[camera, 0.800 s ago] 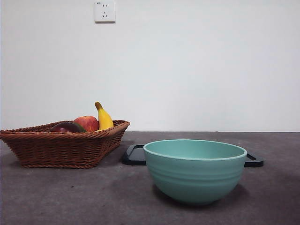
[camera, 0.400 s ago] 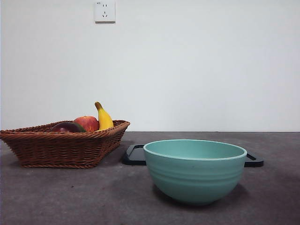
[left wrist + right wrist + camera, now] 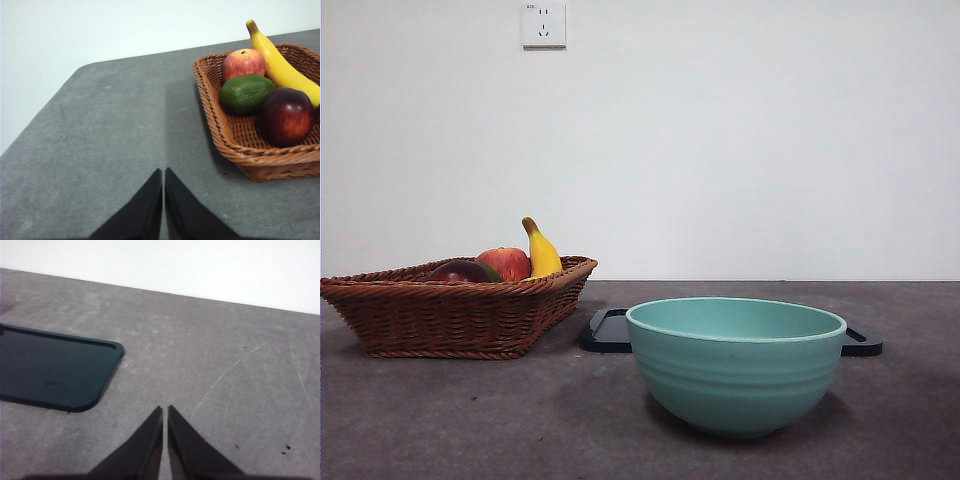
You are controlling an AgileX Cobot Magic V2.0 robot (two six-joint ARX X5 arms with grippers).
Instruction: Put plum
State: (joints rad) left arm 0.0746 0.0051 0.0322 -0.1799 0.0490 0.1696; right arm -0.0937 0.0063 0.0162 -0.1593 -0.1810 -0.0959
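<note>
Plum sits in the wicker basket, which in the front view stands toward the left side of the table, with only the fruit's dark top showing over the woven rim. Beside it in the basket are a red-yellow apple and a banana standing up behind them. A teal bowl stands near the front edge, and a flat black tray lies behind it. No arm shows in this view, and across the last second nothing in it has shifted: the fruit, the basket, the bowl and the tray lie as they did, so the task looks not yet begun.

From the left wrist view, the plum lies in the basket touching a dark green fruit, with the apple and the banana behind. The left gripper is clenched on nothing, its jaws pressed together over bare table well short of the basket. It looks the better placed arm for a reach, and would need to spread its jaws first.

From the right wrist view, the right gripper is likewise clenched and empty, over bare table near a rounded corner of the tray. The plum is not visible here.
</note>
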